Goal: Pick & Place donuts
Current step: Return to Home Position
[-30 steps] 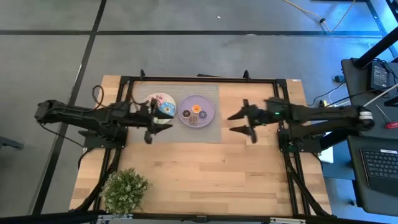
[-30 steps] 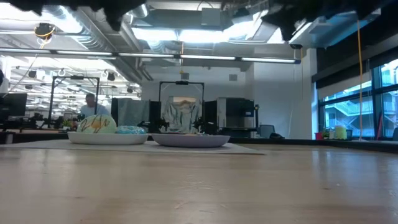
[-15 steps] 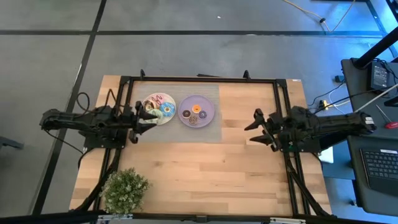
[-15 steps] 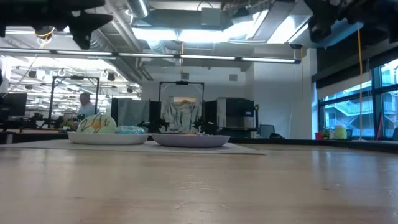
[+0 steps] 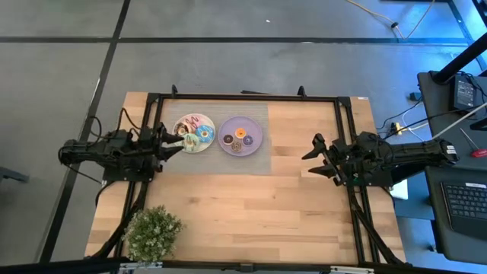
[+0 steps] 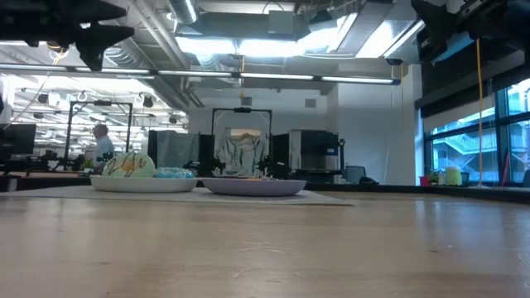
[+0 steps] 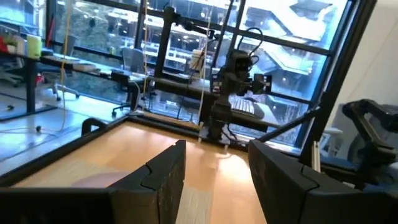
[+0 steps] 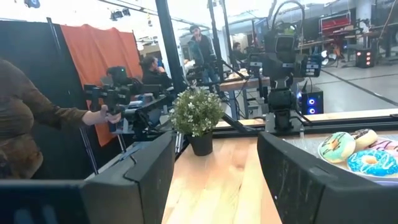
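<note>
Over the wooden table, the left gripper and right gripper hang at opposite sides, fingers spread and empty. On the white plate sit the large donuts. The minis lie on the lilac plate just beside it.

A grey mat and a small potted plant are carried by the wooden desk, well apart.

The left plate and right plate are sitting side by side on a mat at the table's far middle, bearing the larger donuts and small donuts respectively. A plant is standing at the near left corner. The left gripper is hanging just left of the left plate, the right gripper well right of both.
</note>
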